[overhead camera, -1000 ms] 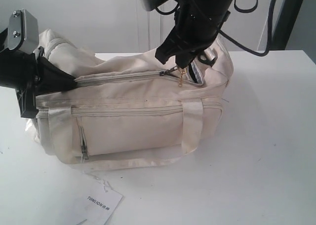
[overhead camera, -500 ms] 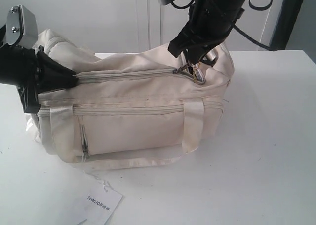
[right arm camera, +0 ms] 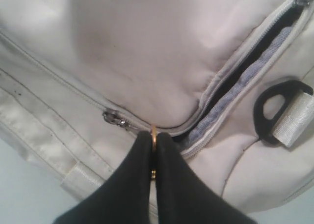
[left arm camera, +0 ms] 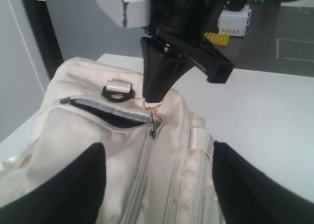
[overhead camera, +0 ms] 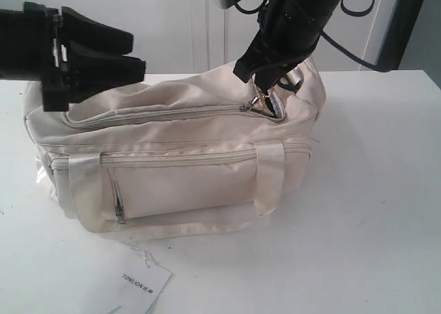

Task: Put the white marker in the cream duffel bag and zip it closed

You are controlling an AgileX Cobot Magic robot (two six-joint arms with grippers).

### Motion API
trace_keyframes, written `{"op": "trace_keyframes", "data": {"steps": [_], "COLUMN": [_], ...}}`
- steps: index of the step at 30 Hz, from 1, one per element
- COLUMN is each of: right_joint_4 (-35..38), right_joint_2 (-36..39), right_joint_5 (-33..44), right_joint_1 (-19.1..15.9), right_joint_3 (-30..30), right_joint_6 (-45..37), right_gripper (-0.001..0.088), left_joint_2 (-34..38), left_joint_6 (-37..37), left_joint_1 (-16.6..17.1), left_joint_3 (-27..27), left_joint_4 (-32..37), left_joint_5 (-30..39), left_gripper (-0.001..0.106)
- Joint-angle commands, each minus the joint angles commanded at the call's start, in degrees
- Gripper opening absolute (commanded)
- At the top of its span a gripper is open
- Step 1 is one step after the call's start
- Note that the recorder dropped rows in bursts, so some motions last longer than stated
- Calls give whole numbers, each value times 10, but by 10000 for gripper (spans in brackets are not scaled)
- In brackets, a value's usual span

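Note:
The cream duffel bag [overhead camera: 186,169] lies on the white table [overhead camera: 372,190]. Its top zip is closed along most of its length. A short stretch by the right end stands open [right arm camera: 235,86] and shows dark lining. My right gripper [overhead camera: 260,93] is shut on the gold zipper pull [right arm camera: 154,133] at that end. My left gripper [overhead camera: 136,54] hovers open above the bag's left end, touching nothing. In the left wrist view its gripper [left arm camera: 157,150] spans the bag [left arm camera: 88,135] from above. The white marker is hidden.
A white paper tag [overhead camera: 141,284] printed TONLION lies on the table in front of the bag. A black strap ring [right arm camera: 274,108] sits beside the open end of the zip. A front zip pocket [overhead camera: 179,180] and webbing handles [overhead camera: 269,176] face the camera.
My left gripper has let go of the bag's left end and risen, open. That end of the bag has sunk flat. The right gripper pulled the zip slider a little rightward, then held.

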Motion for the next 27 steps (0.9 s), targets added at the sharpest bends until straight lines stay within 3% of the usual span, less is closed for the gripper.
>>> {"op": "trace_keyframes", "data": {"steps": [5,10,17,27], "right_joint_4": [3,4,4,6], "right_joint_2": [0,0,0,0], "right_joint_5": [0,0,0,0], "right_joint_1": [0,0,-5,-6], "right_joint_3": [0,0,0,0], "right_joint_6": [0,0,-1,-3], "right_gripper": [0,0,0,0], "left_joint_2": [21,72,128,166], "left_joint_6": [18,56,80,127], "left_joint_1": [-106,-147,-154,-154], "left_joint_3": [-4,-34,-72,-80], "left_joint_4": [1,1,12,18], "left_joint_5": [-202,-219,-244,-306], "left_gripper": [623,617,617,612]}}
